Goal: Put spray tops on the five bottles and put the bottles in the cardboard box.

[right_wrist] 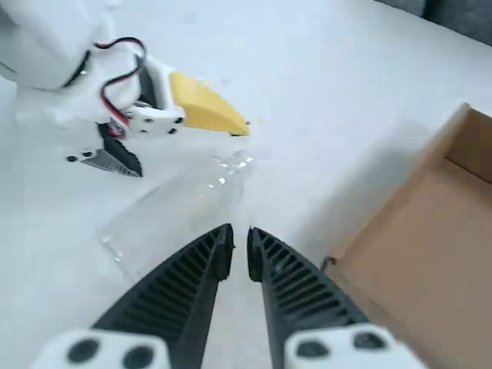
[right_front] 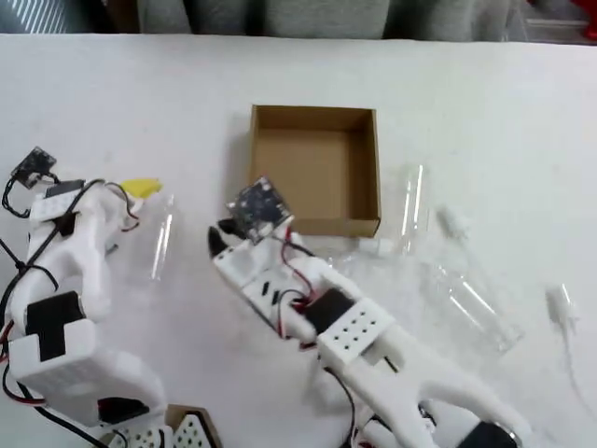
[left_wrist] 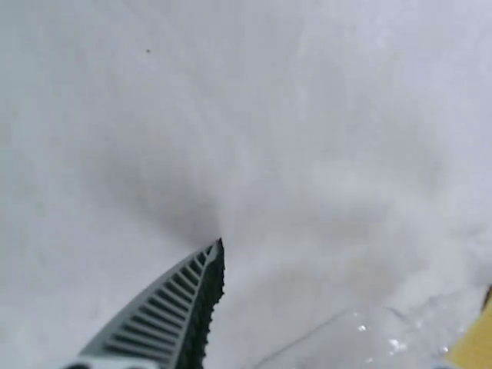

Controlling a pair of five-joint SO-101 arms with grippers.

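A clear bottle point(right_front: 163, 235) lies on the white table left of the cardboard box point(right_front: 359, 224). My left gripper point(right_front: 131, 207) stands open at the bottle's far end, with its yellow finger point(right_wrist: 206, 109) on one side and its dark finger point(left_wrist: 192, 307) on the other. The bottle point(left_wrist: 361, 338) lies between them, and I cannot tell whether they touch it. My right gripper point(right_wrist: 238, 250) is shut on nothing, low over the table between the bottle point(right_wrist: 173, 207) and the box's point(right_wrist: 430, 231) front left corner. Other clear bottles point(right_front: 476, 308) and loose spray tops point(right_front: 453, 220) lie right of the box.
The cardboard box is open at the top with nothing inside. One more spray top point(right_front: 562, 304) lies near the right edge. The right arm's body point(right_front: 354, 331) stretches across the front middle of the table.
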